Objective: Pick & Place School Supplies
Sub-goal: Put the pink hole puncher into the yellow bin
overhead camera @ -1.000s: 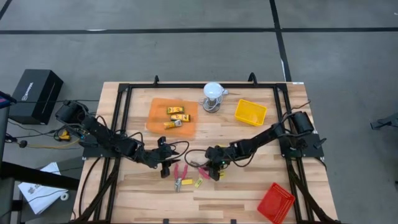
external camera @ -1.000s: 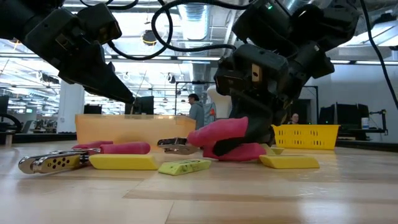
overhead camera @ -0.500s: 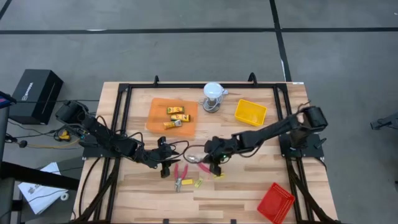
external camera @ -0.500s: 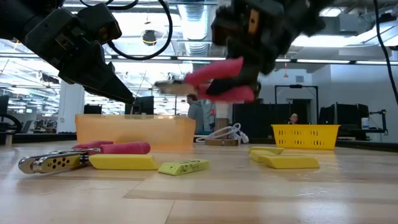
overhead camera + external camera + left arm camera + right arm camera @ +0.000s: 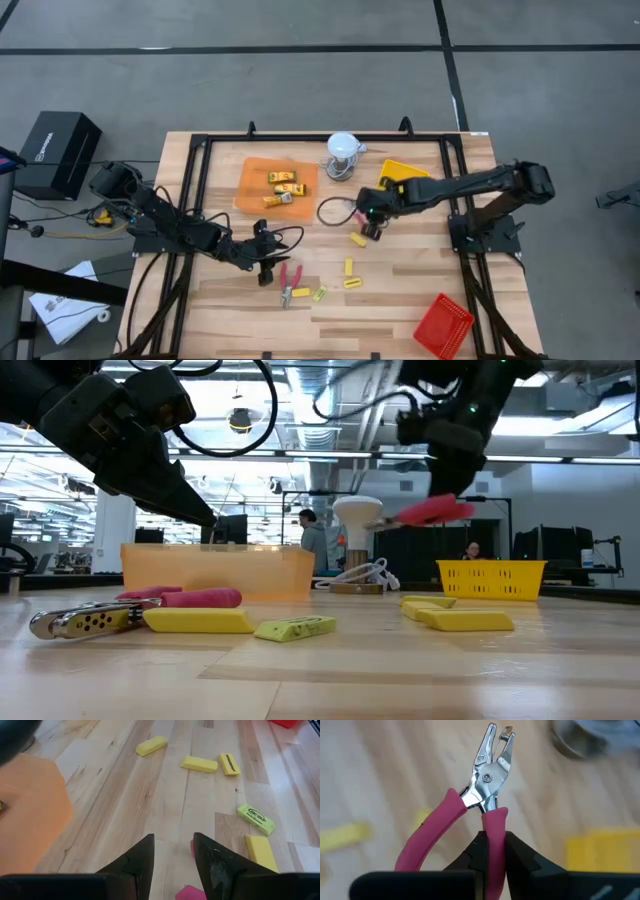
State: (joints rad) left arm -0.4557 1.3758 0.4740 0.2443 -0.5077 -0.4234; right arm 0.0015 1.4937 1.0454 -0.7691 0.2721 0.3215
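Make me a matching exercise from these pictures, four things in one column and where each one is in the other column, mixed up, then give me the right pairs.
Things
1. pink punch
2. labelled packets
3. other punch
4. red tray

Places
A. on the orange tray
B. lying on the wood by the left gripper
C. near the table's front right corner
D. held in the air by the right gripper

Pairs: 1-D, 2-A, 3-B, 4-C
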